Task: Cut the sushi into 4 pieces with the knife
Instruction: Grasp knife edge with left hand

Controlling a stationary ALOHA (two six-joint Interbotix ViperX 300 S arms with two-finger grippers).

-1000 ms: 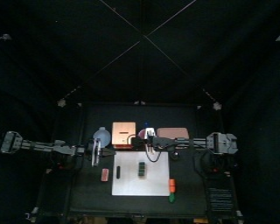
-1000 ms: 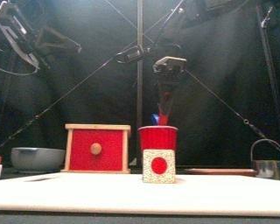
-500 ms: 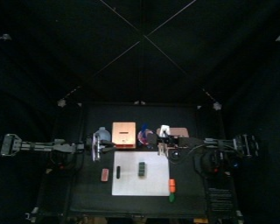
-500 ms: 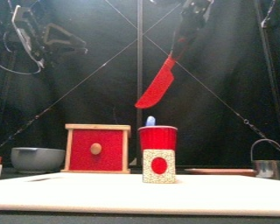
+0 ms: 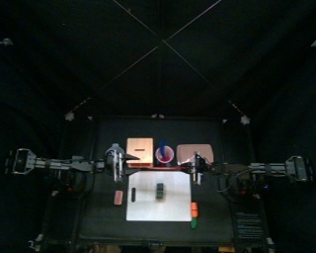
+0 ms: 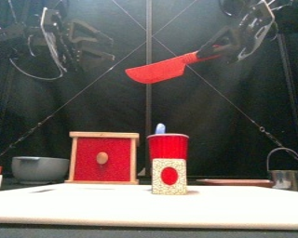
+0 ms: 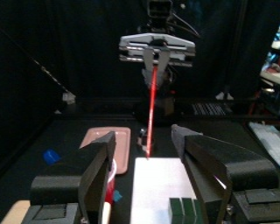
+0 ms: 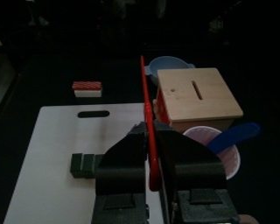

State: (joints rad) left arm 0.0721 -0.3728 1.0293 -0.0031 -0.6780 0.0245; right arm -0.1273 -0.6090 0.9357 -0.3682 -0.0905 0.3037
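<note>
The right gripper (image 8: 152, 147), clamped on the flat red toy knife (image 6: 162, 67) held high and near level, should tip it edge-down onto a seam of the short, dark green blocky sushi roll (image 5: 160, 193) lying on the white cutting board (image 5: 143, 203) at 6 o'clock of the red cup (image 5: 166, 153), the left gripper (image 7: 140, 157) gaping empty.

Mostly reds, one blue
A red knife (image 6: 162, 67); red cup (image 6: 168, 147) with a blue knife (image 6: 160, 128); pale box (image 6: 103, 158), red front; blue-grey bowl (image 6: 40, 168); white board (image 8: 78, 131); dark green sushi (image 8: 84, 162).
</note>
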